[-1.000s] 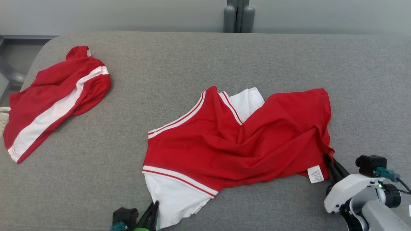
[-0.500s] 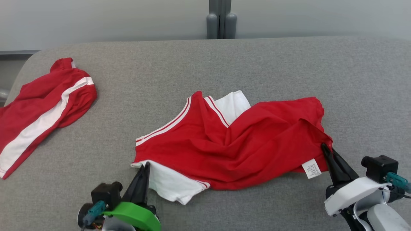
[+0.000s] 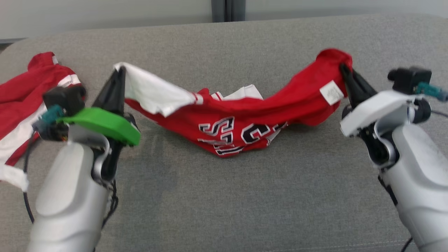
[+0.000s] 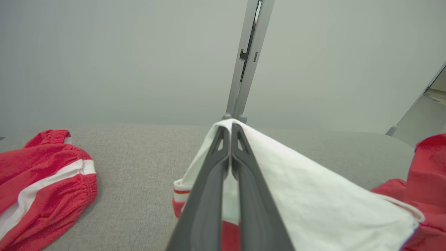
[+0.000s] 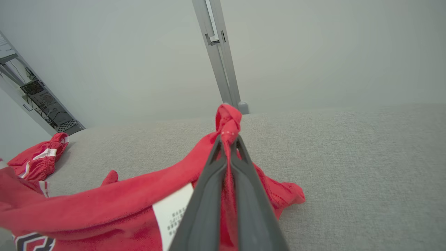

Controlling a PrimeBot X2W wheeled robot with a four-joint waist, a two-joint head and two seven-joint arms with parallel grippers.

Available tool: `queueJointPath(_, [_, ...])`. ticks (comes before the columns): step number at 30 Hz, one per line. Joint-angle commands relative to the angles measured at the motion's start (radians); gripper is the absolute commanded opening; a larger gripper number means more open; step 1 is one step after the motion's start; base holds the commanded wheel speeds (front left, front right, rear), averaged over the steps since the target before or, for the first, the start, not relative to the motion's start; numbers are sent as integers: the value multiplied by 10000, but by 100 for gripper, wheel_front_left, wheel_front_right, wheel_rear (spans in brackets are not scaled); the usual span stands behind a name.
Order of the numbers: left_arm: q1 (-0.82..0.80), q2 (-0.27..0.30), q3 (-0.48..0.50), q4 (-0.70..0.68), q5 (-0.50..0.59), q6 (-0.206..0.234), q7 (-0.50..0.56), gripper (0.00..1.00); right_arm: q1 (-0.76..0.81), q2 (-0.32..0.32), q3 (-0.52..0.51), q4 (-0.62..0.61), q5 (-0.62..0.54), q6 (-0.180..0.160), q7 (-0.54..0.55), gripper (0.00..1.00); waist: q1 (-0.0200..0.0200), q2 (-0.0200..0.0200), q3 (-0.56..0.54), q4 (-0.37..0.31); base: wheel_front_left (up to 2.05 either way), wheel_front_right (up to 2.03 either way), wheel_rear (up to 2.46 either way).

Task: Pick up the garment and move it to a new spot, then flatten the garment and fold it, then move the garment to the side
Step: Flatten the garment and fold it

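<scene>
Sagging toward grey upholstery (image 3: 224,196), the red jersey (image 3: 245,120) hangs lifted. Left gripper (image 3: 120,71) pinches its white corner; right gripper (image 3: 342,67), its red edge.

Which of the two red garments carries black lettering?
The lifted garment in the middle, hanging above the surface; the other red garment, lying at the far left, has a white stripe instead.

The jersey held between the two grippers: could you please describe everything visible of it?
The jersey is soft red fabric with a white panel, red-and-white striped trim, black-and-white lettering and a white care label. The left gripper is shut on its white corner, the right gripper on a bunched red corner. It hangs crumpled between them, its middle seemingly sagging onto the grey padded surface.
</scene>
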Motion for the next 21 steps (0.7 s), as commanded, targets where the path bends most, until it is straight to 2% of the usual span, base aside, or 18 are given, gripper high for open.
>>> queueJointPath(1, [-896,146,35,233,-342,-43,150,0,-905,3,62,342,128,-12,139,0,0,0,708,-269,0,0,0])
queueJointPath(6, [-3807,397,443,1452,-1303,-49,369,0,-3881,251,-30,1964,626,-11,297,0,0,0,1458,-480,0,0,0])
queueJointPath(9, [-5577,602,306,2280,-1189,-51,268,0,-5632,378,-137,2940,740,-11,78,0,0,0,1788,-633,0,0,0])
queueJointPath(13, [-7576,585,-215,3112,-1000,-52,3,0,-7451,490,-350,3998,695,-11,-508,0,0,0,2045,-723,0,0,0])
queueJointPath(17, [-9262,359,-590,3560,-1127,-53,-510,0,-8672,437,-153,4713,514,-11,-1173,0,0,0,2217,-730,0,0,0])
queueJointPath(21, [-9933,287,-1036,3635,-1437,-50,-1036,0,-8958,375,295,4873,765,-11,-1647,0,0,0,2317,-670,0,0,0])
